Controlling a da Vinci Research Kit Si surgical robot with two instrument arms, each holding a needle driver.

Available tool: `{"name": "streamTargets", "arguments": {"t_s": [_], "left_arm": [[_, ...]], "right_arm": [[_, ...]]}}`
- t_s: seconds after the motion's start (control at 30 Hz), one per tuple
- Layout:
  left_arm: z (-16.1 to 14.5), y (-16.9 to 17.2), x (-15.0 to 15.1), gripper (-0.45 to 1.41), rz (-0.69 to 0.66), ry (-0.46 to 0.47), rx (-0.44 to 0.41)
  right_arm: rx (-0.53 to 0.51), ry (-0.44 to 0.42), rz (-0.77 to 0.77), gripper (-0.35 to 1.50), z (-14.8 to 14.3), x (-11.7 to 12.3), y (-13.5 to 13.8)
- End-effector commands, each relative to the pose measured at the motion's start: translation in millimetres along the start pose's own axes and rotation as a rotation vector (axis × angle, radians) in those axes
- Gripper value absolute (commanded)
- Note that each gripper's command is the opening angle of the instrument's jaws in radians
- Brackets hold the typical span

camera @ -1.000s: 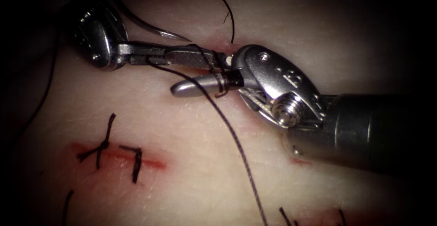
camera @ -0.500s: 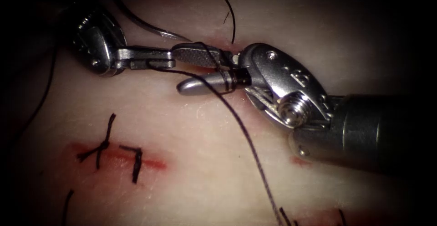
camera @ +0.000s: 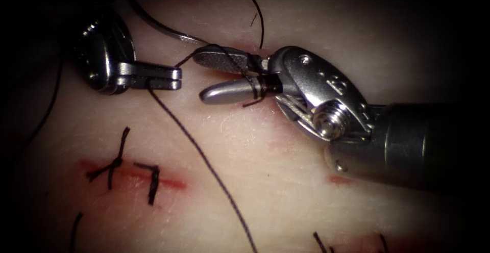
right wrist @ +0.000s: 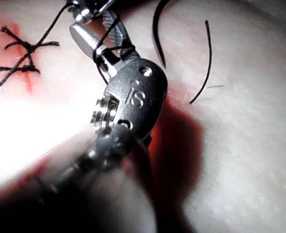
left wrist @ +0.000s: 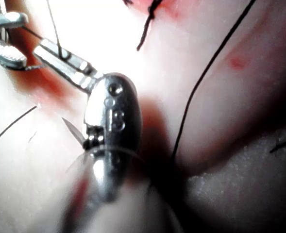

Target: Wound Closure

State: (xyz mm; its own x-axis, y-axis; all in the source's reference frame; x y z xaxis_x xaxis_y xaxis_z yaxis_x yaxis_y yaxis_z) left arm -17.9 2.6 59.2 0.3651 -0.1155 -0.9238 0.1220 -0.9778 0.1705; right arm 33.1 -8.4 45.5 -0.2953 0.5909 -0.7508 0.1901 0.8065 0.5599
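My left hand point(camera: 173, 78) grips the thread point(camera: 204, 161); my right hand point(camera: 201, 77) gapes, thread-wrapped. The needle point(camera: 163, 28) lies free on the tissue point(camera: 286, 181), tip pointing right.

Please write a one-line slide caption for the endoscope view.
Left tool grips the thread; right tool, jaws open, carries thread wraps; the needle lies free on the tissue.
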Motion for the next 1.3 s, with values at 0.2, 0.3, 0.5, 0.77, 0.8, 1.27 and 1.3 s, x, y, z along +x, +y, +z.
{"name": "streamTargets", "arguments": {"t_s": [0.2, 0.3, 0.5, 0.77, 0.8, 1.27, 1.3], "left_arm": [[0.5, -0.1, -1.2, -0.45, 0.004, 0.005, -0.003], [0.6, -0.3, -1.6, -0.45, 0.002, -0.036, 0.002], [0.7, -0.7, -2.5, -0.45, 0.001, -0.076, 0.033], [1.7, 0.2, -3.8, -0.45, 0.019, -0.138, 0.017], [1.9, 0.4, -4.0, -0.45, 0.021, -0.148, 0.013], [4.1, 2.4, -4.4, -0.45, 0.034, -0.216, -0.01], [4.3, 2.5, -4.3, -0.45, 0.033, -0.215, -0.011]], "right_arm": [[0.002, 0.002, -0.003, 0.46, 1.2, -0.3, 0.3], [-0.002, -0.001, -0.004, 0.47, 1.5, -0.4, 0.2], [0.001, 0.009, 0.017, 0.61, 2.4, -0.8, -0.2], [-0.074, 0.067, 0.059, 1.1, 2.7, -0.2, 0.4], [-0.083, 0.073, 0.06, 1.13, 2.7, -0.1, 0.5], [-0.215, 0.047, 0.044, 1.16, 0.6, -0.2, 1.6], [-0.233, 0.032, 0.038, 1.15, 0.1, -0.2, 1.8]]}}
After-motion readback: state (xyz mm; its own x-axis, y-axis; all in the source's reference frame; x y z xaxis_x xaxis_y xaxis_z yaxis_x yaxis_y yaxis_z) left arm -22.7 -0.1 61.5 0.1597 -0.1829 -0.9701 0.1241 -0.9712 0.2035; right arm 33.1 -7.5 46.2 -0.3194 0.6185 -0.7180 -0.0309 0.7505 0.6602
